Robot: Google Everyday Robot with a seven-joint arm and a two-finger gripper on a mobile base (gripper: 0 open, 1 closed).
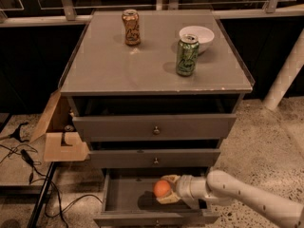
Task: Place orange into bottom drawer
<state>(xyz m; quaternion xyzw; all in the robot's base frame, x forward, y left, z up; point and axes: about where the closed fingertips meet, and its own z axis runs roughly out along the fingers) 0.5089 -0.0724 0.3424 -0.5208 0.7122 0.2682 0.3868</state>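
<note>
The orange (162, 188) is round and bright orange. My gripper (166, 190) is shut on the orange and holds it just above the inside of the bottom drawer (124, 198). That drawer is the lowest of three grey drawers and is pulled open; its front edge runs along the bottom of the view. My white arm (237, 194) reaches in from the lower right. The orange casts a shadow on the drawer floor below it.
The two upper drawers (154, 126) are slightly ajar. On the cabinet top stand an orange-brown can (131, 27), a green can (187, 54) and a white bowl (197, 36). A cardboard box (59, 132) and cables (28, 165) lie at the left. A white pole (285, 75) stands at the right.
</note>
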